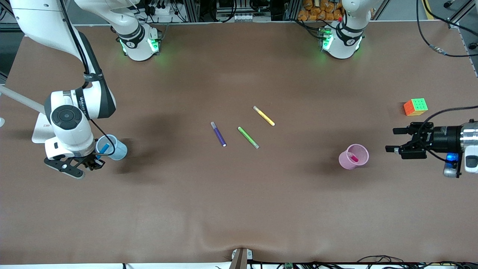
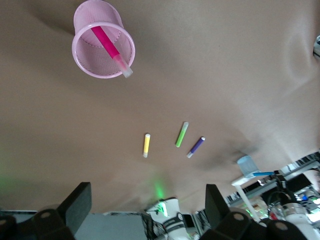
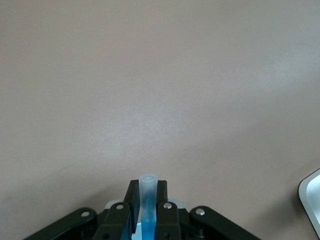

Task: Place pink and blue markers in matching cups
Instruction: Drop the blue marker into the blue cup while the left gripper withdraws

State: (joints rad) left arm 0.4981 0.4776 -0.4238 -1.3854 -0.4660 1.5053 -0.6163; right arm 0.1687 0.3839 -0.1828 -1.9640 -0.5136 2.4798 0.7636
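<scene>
Front view: the right hand (image 1: pixel 98 158), over the pale blue translucent plastic cup (image 1: pixel 112 147) at the right arm's end of the brown worktop (image 1: pixel 239 209), grips the slim bright blue marker (image 1: pixel 103 149), its lower end inside the cup. The left hand (image 1: pixel 392 140) waits, wide, near the pale pink translucent cup (image 1: pixel 353 157).

Left wrist view: the magenta-pink marker (image 2: pixel 109 46) leans inside that cup.

Right wrist view: fingers (image 3: pixel 131 204) pinch the marker's pale end. Release only when it is well inside, then rise straight up so the cup is not tipped.

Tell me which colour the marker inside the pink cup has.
Magenta-pink marker with a pale end, in the pink cup; clearest in the left wrist view.
</scene>
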